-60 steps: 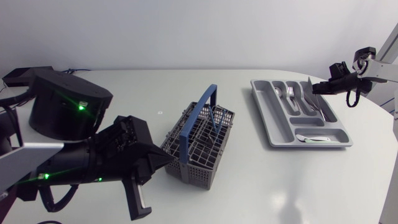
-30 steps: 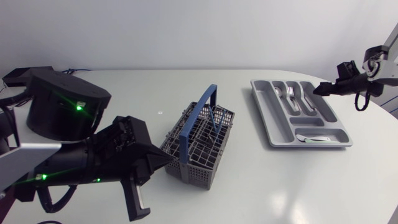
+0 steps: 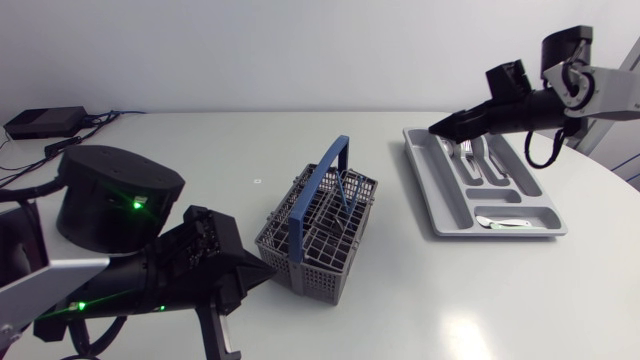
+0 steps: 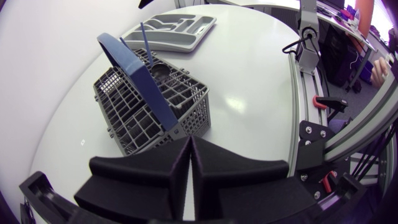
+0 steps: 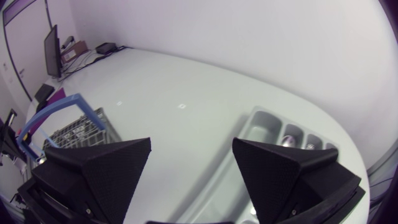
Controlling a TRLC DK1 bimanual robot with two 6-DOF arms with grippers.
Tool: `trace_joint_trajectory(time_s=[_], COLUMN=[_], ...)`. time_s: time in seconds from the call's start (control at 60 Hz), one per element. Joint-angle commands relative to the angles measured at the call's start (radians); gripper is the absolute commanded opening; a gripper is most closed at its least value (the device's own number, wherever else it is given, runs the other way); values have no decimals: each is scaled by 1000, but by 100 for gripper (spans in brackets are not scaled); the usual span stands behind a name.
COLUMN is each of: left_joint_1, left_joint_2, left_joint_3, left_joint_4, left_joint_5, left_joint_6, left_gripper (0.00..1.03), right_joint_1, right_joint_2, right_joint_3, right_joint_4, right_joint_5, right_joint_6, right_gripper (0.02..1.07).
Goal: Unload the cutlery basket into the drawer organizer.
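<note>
The grey cutlery basket (image 3: 318, 228) with a blue handle (image 3: 327, 183) stands mid-table, and a blue-handled utensil (image 3: 343, 192) sticks up in it. The grey drawer organizer (image 3: 520, 232) lies at the right with forks and spoons (image 3: 470, 158) in its far compartments and one spoon (image 3: 505, 222) in the near one. My right gripper (image 3: 445, 125) hovers open and empty over the organizer's far left corner. My left gripper (image 3: 268, 262) is shut on nothing, its tips just short of the basket (image 4: 152, 106). In the right wrist view, the organizer's edge shows between the wide fingers (image 5: 102, 168), and the basket (image 5: 71, 134) beyond the left one.
The round black housing on my left arm (image 3: 115, 195) is at the left. A small black box (image 3: 40, 122) with cables lies at the back left corner. The table's rounded edge runs close behind and to the right of the organizer.
My right gripper has opened, and swung from the organizer's right side to above its far left corner. My left gripper stays shut beside the basket.
</note>
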State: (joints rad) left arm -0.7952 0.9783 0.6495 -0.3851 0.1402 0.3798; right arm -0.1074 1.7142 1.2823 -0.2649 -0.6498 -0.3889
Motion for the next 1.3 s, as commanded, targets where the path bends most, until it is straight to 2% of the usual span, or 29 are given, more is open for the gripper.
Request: trace_joint_trajectory(time_s=[0.0, 0.183, 0.333, 0.383, 0.533, 0.733, 1.133, 1.283], left_joint_1=[-6, -6, -7, -9, -10, -10, -10, -9], left_joint_2=[-1, 7, 20, 22, 22, 37, 66, 68], left_joint_3=[-21, -27, -25, -22, -25, -31, -33, -31], left_joint_4=[15, 35, 49, 49, 58, 88, 121, 123], left_joint_5=[-2, -2, -2, -2, -2, -2, -2, -2], left_joint_6=[-27, -30, -28, -30, -32, -33, -32, -32], left_gripper=[9, 9, 9, 9, 9, 9, 9, 9], right_joint_1=[34, 72, 118, 144, 235, 316, 384, 396], right_joint_2=[-68, -219, -321, -352, -412, -386, -301, -275], right_joint_3=[-86, -291, -411, -445, -512, -515, -485, -482], right_joint_4=[-4, 19, 18, 19, 64, 135, 219, 248], right_joint_5=[-45, -188, -225, -225, -198, -136, -85, -71], right_joint_6=[1, -145, -238, -260, -263, -225, -168, -151], right_gripper=[97, 96, 95, 92, 91, 87, 57, 54])
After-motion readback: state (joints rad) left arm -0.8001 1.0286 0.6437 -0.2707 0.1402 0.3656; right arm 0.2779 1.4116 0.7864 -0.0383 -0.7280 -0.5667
